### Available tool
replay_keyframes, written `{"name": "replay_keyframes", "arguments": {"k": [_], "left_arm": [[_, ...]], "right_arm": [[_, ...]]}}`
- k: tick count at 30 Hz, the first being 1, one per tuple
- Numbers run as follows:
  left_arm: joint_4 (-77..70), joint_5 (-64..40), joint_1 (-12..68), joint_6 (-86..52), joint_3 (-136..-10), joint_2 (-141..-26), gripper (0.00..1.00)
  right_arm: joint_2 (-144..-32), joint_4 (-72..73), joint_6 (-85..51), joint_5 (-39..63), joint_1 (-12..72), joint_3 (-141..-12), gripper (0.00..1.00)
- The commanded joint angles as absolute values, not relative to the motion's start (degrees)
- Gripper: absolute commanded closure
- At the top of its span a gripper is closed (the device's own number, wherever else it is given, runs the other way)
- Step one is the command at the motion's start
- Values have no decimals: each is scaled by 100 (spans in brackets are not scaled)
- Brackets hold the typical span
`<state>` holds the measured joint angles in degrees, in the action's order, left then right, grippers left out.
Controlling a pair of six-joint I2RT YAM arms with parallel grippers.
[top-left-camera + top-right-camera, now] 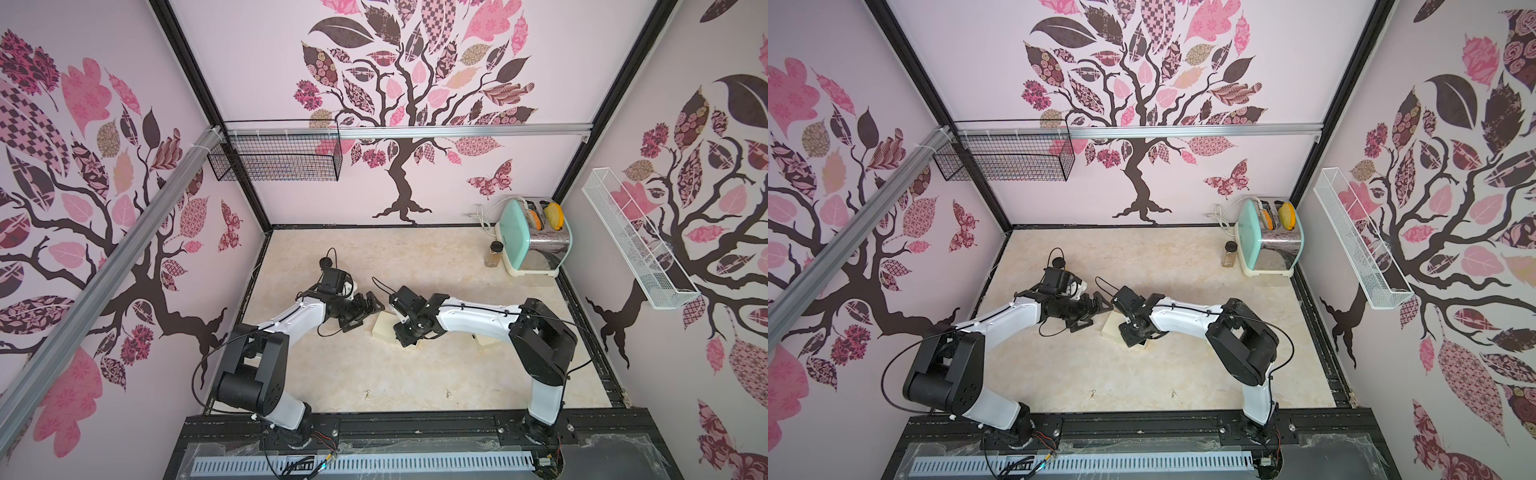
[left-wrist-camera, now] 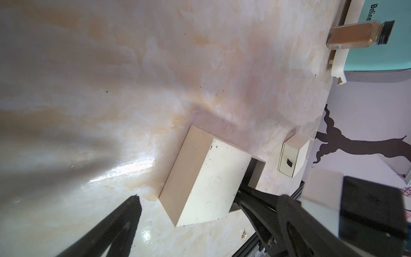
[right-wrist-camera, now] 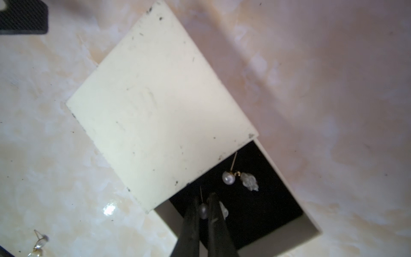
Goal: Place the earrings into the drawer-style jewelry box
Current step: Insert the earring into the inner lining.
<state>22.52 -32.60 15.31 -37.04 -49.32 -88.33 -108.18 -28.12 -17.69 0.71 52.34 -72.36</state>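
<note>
I see the right gripper (image 3: 204,197) pinched on a pearl-drop earring (image 3: 203,209) over the black drawer (image 3: 269,200). The left gripper (image 2: 189,198) is spread wide, empty.

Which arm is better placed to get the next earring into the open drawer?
Right. The right fingers are shut on an earring over the drawer, where another earring already lies. The left fingers stand open and empty beside the jewelry box.

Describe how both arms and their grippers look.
The left arm and right arm have glossy white links between bulky black joint housings, with thin black cables looping alongside. The left gripper and right gripper are black, with slim, tapering, weave-textured fingers.
</note>
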Motion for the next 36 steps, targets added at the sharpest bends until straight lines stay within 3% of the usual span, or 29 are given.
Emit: {"name": "replay_keyframes", "arguments": {"k": [1,27,36], "left_arm": [[2164,-3314,1522,-3639,-4835,-8775,2],[2014,-3464,1547,-3727,-4739,-8768,2],[1969,-3498,1547,-3744,-4722,-8737,2]], "right_arm": [[-10923,-3063,-1687,-26,5266,-7459,100],[-11379,-3124,-1660,-132,5273,-7711,100],[-11204,-3263,-1661,0,5273,-7844,86]]}}
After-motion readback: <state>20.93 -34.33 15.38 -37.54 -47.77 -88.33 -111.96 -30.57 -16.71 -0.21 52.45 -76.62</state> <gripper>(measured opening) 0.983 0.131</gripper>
